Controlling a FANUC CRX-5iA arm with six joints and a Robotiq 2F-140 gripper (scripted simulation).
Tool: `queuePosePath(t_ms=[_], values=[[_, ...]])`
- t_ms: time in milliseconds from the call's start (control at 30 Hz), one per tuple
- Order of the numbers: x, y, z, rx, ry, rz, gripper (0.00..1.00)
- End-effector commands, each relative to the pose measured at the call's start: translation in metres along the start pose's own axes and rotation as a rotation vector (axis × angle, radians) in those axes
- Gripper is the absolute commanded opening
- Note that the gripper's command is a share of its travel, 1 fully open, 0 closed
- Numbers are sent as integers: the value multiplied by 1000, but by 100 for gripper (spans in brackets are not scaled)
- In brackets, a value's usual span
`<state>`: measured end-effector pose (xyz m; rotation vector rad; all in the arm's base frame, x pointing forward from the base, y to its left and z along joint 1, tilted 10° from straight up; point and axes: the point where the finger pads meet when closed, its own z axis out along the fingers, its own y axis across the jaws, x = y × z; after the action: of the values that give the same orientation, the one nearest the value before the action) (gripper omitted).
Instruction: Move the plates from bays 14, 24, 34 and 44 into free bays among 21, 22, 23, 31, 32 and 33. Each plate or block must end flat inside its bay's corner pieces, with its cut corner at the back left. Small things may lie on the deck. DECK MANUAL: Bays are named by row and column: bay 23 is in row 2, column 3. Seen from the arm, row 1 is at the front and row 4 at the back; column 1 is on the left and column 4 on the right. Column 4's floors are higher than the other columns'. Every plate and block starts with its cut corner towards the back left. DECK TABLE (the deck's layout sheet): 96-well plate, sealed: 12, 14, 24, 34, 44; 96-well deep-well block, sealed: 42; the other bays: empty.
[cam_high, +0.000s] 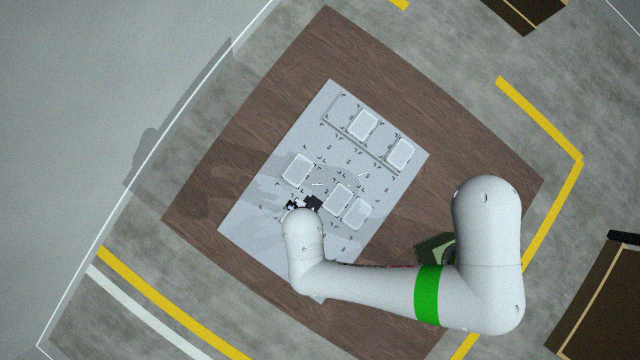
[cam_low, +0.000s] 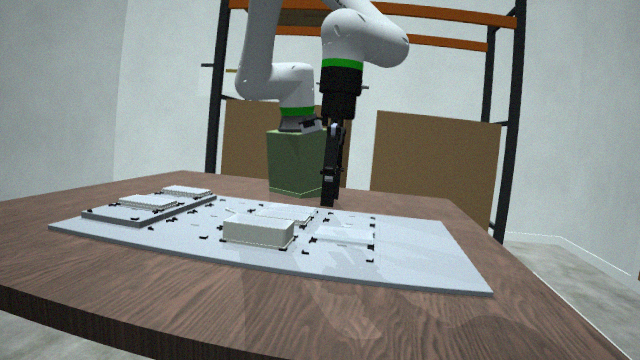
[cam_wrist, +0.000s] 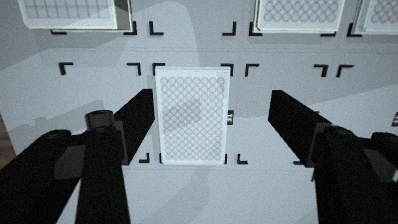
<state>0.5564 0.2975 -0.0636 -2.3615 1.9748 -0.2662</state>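
Note:
My gripper is open and empty. It hangs above a sealed 96-well plate that lies flat inside the corner pieces of bay 31, apart from both fingers; my wrist hides this plate in the top view. Another plate lies in bay 22, beside the plate in bay 12. Two plates lie on the raised column 4 strip, in bays 34 and 14. The deep-well block stands in bay 42.
Two small white slivers lie on the grey deck. The arm's green pedestal stands behind the deck. A metal rack and brown boards stand behind the wooden table.

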Motion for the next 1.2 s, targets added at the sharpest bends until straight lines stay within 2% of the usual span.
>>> queuePosePath(t_ms=[0,1167], values=[[17,7,-1,3,-1,0,70],[131,56,-1,3,-1,0,70]])
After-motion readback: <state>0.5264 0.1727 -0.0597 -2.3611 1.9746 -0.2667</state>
